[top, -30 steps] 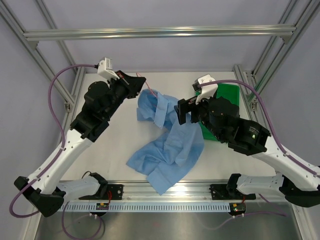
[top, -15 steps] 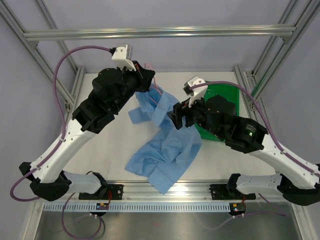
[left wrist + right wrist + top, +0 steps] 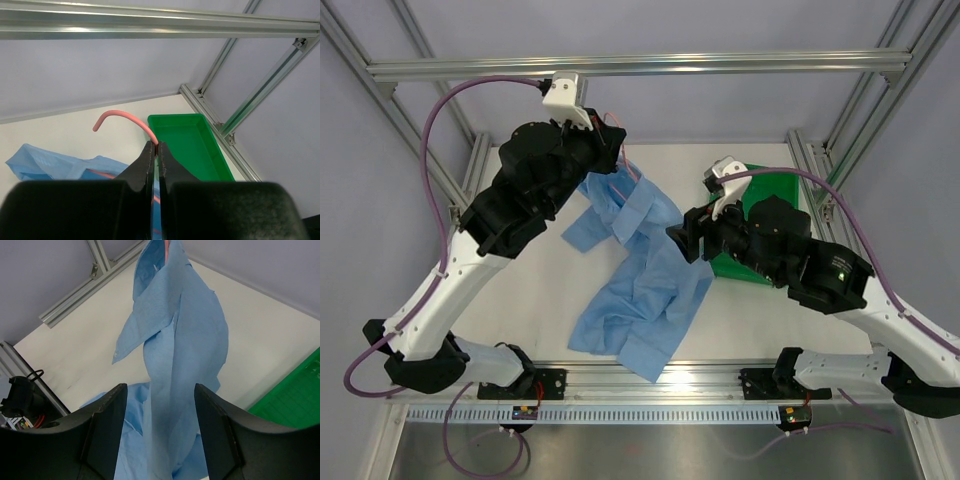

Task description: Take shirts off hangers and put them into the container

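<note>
The left claw (image 3: 154, 150) is pinched tight on the pink hanger (image 3: 120, 114), whose hook curls up and left above its tips. The blue shirt (image 3: 182, 335) hangs lengthwise between the right claw (image 3: 160, 392)'s parted fingers, trailing onto the bench (image 3: 540, 290). To the right of both claws, the green tray (image 3: 190, 145) shows a bare floor.

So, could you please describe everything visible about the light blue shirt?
The light blue shirt is thin, soft cloth, creased and twisted. Its upper end hangs raised from the pink wire hanger, which the left gripper pinches. The lower part trails crumpled on the white table. A hanging fold passes between the open fingers of the right gripper. It lies outside the green tray.
</note>
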You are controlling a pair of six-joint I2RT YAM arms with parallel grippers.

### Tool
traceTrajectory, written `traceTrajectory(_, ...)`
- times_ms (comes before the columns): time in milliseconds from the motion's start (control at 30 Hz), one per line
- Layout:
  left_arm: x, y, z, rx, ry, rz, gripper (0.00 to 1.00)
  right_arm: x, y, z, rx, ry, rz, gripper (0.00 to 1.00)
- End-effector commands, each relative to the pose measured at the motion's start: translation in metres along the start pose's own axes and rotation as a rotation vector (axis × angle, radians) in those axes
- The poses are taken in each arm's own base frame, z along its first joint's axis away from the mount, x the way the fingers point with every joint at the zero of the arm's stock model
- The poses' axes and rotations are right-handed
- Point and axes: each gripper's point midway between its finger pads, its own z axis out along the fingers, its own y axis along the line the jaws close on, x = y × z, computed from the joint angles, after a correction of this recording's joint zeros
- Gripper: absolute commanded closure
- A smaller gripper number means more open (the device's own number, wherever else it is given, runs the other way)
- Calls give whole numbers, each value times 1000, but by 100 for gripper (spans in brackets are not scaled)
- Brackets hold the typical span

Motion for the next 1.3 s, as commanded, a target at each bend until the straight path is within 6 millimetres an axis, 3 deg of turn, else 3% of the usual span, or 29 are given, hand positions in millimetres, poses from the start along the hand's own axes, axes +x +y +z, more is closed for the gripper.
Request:
traceTrajectory(0, -30, 0, -5, -9, -81, 19, 100, 9, -9, -12, 24, 9, 17, 36)
traceTrajectory(367, -28, -4, 5, -6, -71, 26, 100, 34, -11, -17, 19, 44, 50, 44)
traceTrajectory(467, -28, -5, 6, -3, -70, 24, 100, 37, -13, -19, 29, 40, 51, 52)
traceTrajectory(667, -33, -5, 4, -1, -77, 31, 100, 40, -20, -20, 58, 36, 43, 52)
traceTrajectory(767, -35, -4, 3, -4, -80, 37, 100, 40, -21, -18, 71, 39, 40, 66)
traceTrajectory(800, -37, -4, 2, -2, -82, 36, 100, 40, -22, -17, 76, 42, 37, 78)
traceTrajectory(1000, -40, -1, -2, -6, -94, 35, 100, 37, -23, -12, 93, 39, 35, 100)
traceTrajectory(1133, -39, 10, 1, -48, -97, 51, 100, 31, -24, -14, 101, 36, 37, 100)
traceTrajectory(1233, -41, 27, 7, -88, -111, 45, 100, 27, -25, -21, 97, 31, 42, 100)
traceTrajectory(1267, -42, 42, 11, -122, -114, 41, 100, 28, -27, -24, 109, 32, 51, 100)
